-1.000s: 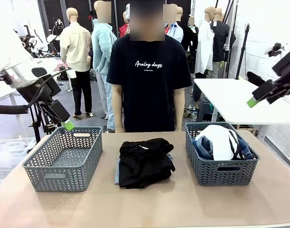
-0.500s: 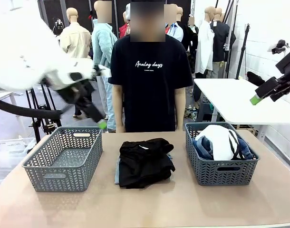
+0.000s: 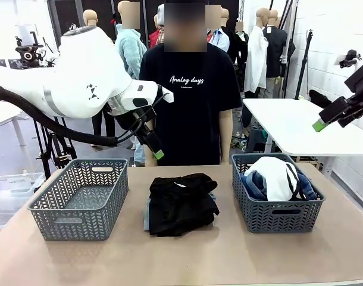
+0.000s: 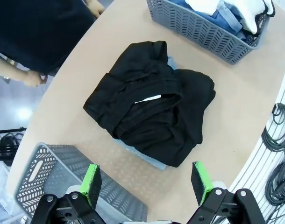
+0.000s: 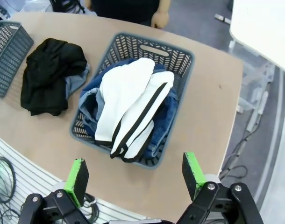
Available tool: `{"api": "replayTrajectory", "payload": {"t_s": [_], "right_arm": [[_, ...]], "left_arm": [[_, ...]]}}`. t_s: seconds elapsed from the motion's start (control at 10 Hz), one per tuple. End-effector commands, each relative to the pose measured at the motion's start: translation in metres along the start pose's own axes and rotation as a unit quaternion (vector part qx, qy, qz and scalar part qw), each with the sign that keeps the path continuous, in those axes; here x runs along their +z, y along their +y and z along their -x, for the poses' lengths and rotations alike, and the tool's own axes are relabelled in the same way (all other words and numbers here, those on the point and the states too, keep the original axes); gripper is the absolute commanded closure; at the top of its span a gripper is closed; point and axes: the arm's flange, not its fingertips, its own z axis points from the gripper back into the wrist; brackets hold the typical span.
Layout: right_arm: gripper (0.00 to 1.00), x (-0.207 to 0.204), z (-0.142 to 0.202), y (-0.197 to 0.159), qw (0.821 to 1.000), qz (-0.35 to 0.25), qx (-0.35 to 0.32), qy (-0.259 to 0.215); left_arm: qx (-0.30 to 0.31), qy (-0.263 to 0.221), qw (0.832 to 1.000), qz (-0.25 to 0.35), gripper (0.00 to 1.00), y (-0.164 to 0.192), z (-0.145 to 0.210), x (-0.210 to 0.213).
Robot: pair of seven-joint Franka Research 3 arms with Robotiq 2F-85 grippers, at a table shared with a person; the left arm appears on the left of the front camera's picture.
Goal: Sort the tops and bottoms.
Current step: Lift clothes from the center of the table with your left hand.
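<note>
**Well above the black top, both pairs of fingers spread wide and holding nothing**

From the front, my left fingers [image 3: 157, 151] hang in the air above the black top [image 3: 181, 202], off its far left corner and well apart from it. Along my left wrist, my left fingers [image 4: 146, 183] stand wide open with nothing between the green pads. The black top [image 4: 152, 112] lies folded ahead of them, in line with the gap. Pale denim [image 4: 147, 158] lies under the black top and touches it, with one edge showing on the side nearest my pads. From the front, the same pale denim [image 3: 147, 215] shows at the black top's left edge.

My right fingers [image 3: 319, 124] sit high and far to the right of the black top. Along my right wrist, my right fingers [image 5: 135, 175] are just as wide open and hold nothing. The white top [image 5: 128, 102], with its black stripes, lies ahead of them and well apart. It is draped over dark blue denim [image 5: 93, 91] inside a grey basket [image 5: 180, 56], which stands near the black top's right side on the tabletop [image 3: 229, 256].

By count there are two tops, one black and one white. There are two bottoms, one pale and one dark blue. There are two baskets, with the second grey basket [image 3: 56, 214] standing left of the black top. One person [image 3: 187, 101] stands beyond the black top.
</note>
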Motion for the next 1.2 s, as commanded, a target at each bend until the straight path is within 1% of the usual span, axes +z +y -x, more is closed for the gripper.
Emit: {"api": "replayTrajectory", "payload": {"t_s": [0.0,0.1,0.2,0.3,0.4,0.5,0.6,0.8,0.9,1.1], "right_arm": [[0.0,-0.001,0.0,0.001,1.0,0.005,-0.002,0.007],[0.0,-0.001,0.0,0.001,1.0,0.005,-0.002,0.007],[0.0,-0.001,0.0,0.001,1.0,0.005,-0.002,0.007],[0.0,-0.001,0.0,0.001,1.0,0.005,-0.002,0.007],[0.0,-0.001,0.0,0.001,1.0,0.005,-0.002,0.007],[0.0,-0.001,0.0,0.001,1.0,0.005,-0.002,0.007],[0.0,-0.001,0.0,0.001,1.0,0.005,-0.002,0.007],[0.0,-0.001,0.0,0.001,1.0,0.005,-0.002,0.007],[0.0,-0.001,0.0,0.001,1.0,0.005,-0.002,0.007],[0.0,-0.001,0.0,0.001,1.0,0.005,-0.002,0.007]], "left_arm": [[-0.005,-0.006,1.0,-0.002,0.0,-0.007,0.007,0.0],[0.0,0.0,1.0,0.0,0.0,0.0,0.0,0.0],[-0.013,-0.007,0.999,-0.042,0.0,-0.002,0.001,-0.004],[-0.035,-0.025,0.999,0.003,0.0,-0.001,-0.007,-0.022],[-0.038,-0.015,0.999,0.005,0.0,0.006,-0.021,-0.045],[-0.045,0.005,0.999,0.01,0.0,0.009,-0.035,-0.071],[-0.063,0.018,0.998,0.012,0.0,0.01,-0.043,-0.09],[-0.064,0.036,0.997,0.028,0.0,0.011,-0.052,-0.128],[-0.064,0.036,0.997,0.021,0.0,0.008,-0.054,-0.139],[-0.062,0.026,0.997,0.028,0.0,-0.002,-0.053,-0.154]]}}
